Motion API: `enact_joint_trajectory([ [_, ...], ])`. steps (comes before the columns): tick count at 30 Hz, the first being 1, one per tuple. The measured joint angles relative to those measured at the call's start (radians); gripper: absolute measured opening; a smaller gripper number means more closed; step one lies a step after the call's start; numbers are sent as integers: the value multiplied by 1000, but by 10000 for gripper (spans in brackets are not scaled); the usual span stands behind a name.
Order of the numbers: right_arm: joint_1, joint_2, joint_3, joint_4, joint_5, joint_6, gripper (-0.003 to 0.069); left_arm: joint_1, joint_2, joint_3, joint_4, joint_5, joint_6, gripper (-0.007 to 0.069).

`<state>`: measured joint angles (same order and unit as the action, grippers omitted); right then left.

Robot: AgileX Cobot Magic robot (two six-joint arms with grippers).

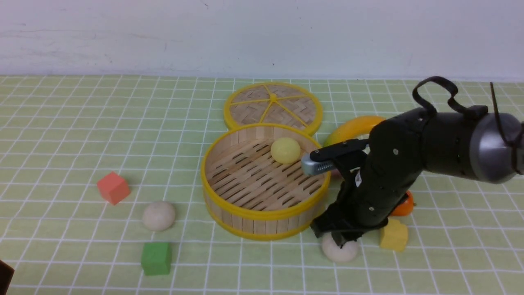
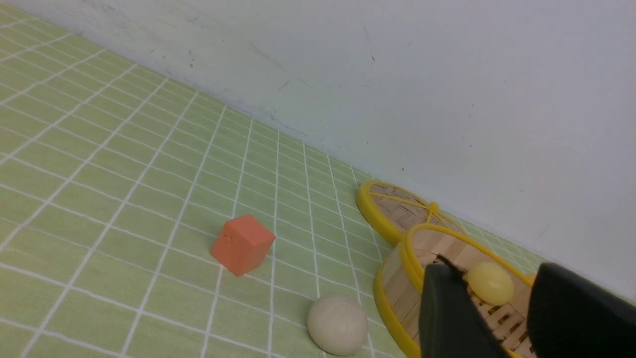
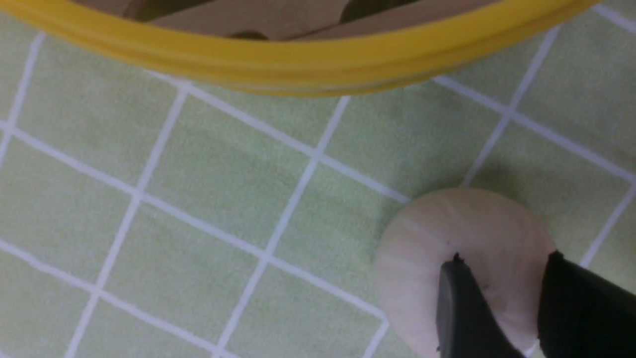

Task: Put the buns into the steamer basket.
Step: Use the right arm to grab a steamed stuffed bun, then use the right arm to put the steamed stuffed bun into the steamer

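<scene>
The steamer basket (image 1: 254,214) stands mid-table with a pale yellow bun (image 1: 285,150) on its slatted floor. One off-white bun (image 1: 159,215) lies on the cloth left of the basket. Another off-white bun (image 1: 339,250) lies at the basket's front right, under my right gripper (image 1: 337,238). In the right wrist view the right gripper (image 3: 502,263) hangs low over this bun (image 3: 447,238), jaws apart, next to the basket's rim (image 3: 308,59). My left gripper (image 2: 494,268) is open and empty, and past it the left wrist view shows the basket (image 2: 392,298), yellow bun (image 2: 490,283) and left bun (image 2: 337,324).
The flat woven lid (image 1: 273,107) lies behind the basket. A banana (image 1: 352,129) and an orange object (image 1: 403,207) sit partly behind my right arm, a yellow cube (image 1: 394,234) beside it. A red cube (image 1: 113,187) and a green cube (image 1: 156,258) flank the left bun.
</scene>
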<state>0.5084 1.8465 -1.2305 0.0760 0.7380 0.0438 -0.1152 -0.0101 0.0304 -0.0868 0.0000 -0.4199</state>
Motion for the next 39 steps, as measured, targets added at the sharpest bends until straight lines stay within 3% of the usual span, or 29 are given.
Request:
enact_joint_trajectory([
  [10, 0, -21, 0, 0, 38, 1, 0, 0, 0, 0, -2, 0, 0, 238],
  [20, 0, -160, -170, -11, 123, 27, 0, 0, 0, 0, -3, 0, 0, 238],
  [28, 0, -89, -235, -13, -127, 27, 0, 0, 0, 0, -3, 0, 1, 238],
  [39, 0, 84, -235, -101, -232, 125, 48, 0, 0, 0, -3, 0, 3, 238],
])
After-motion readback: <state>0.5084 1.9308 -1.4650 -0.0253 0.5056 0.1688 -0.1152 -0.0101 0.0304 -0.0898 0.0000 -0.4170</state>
